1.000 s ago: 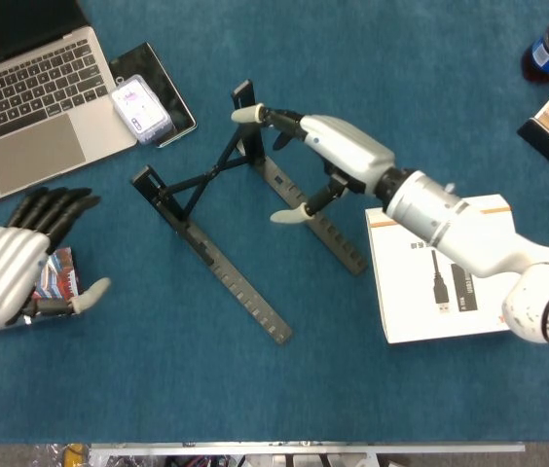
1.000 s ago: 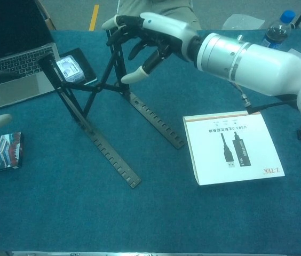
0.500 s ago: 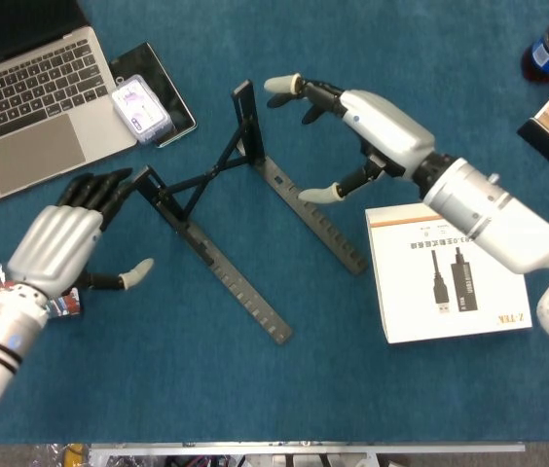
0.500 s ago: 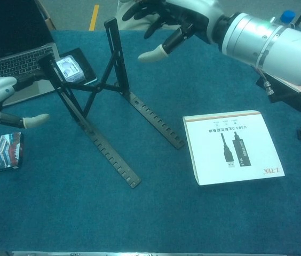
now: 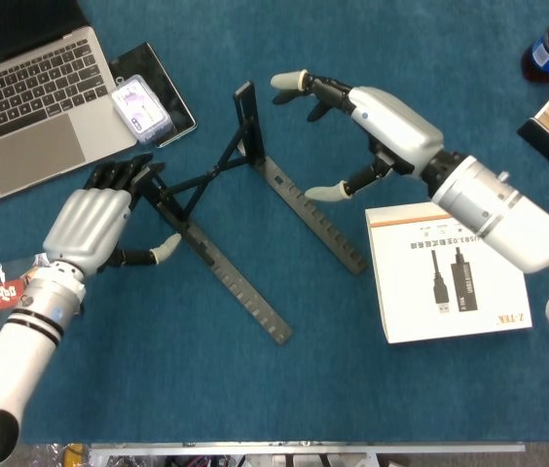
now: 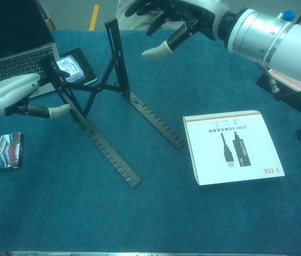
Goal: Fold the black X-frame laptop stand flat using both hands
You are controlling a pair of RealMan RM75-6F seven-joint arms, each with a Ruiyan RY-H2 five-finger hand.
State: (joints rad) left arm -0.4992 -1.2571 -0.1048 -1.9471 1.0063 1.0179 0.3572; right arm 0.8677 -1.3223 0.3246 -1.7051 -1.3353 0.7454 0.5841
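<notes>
Laptop stand [image 5: 218, 199], black X-frame, one: upright and unfolded between the two hands. Left hand [image 5: 99, 222] has advanced to its near rail, fingers spread and touching, nothing gripped. Right hand [image 5: 372, 122] has lifted off the far rail, wide, empty. Folding likely imminent. Beyond the left hand: one laptop [image 5: 31, 92]; under the right forearm: one white box [image 5: 445, 282].

Black X-frame laptop stand [image 5: 218, 209], unfolded: two notched rails lying on the blue table, crossed struts and uprights raised.
</notes>
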